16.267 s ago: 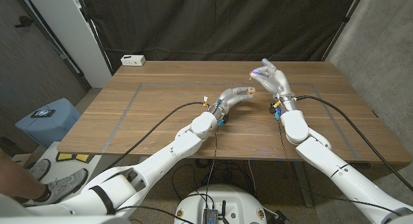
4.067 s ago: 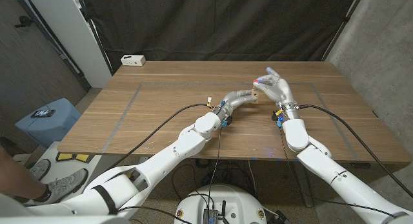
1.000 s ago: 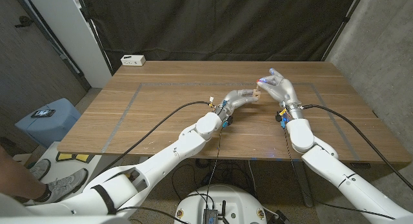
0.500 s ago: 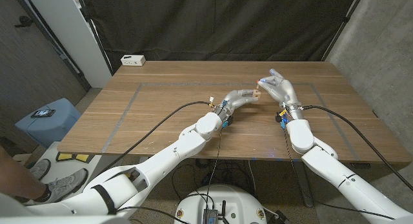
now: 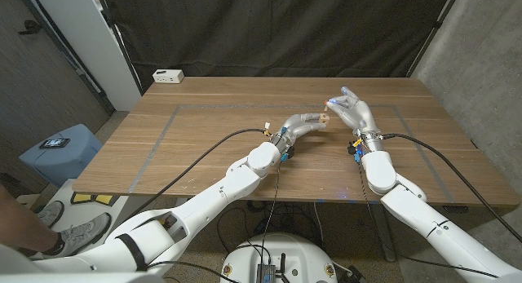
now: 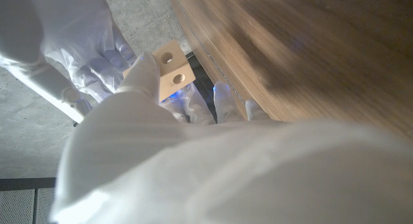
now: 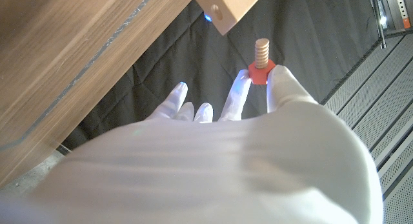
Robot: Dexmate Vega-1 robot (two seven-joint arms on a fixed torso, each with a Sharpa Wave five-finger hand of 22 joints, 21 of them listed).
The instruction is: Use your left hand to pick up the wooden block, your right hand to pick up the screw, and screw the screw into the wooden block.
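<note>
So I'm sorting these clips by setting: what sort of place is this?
Probably a robotics lab or test bay: a black curtain backs the wooden table, tape lines mark a work area on it, and cables trail along the arms.

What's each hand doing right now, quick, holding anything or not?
Left hand: holds the wooden block.
Right hand: pinches the screw by its red head, threaded end toward the block, not yet in it.

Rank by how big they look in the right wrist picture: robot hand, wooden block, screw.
1. The right robot hand, though it is nearest the camera, which inflates it.
2. The wooden block, partly cut off at the picture's edge.
3. The screw, pinched by that hand.
</note>
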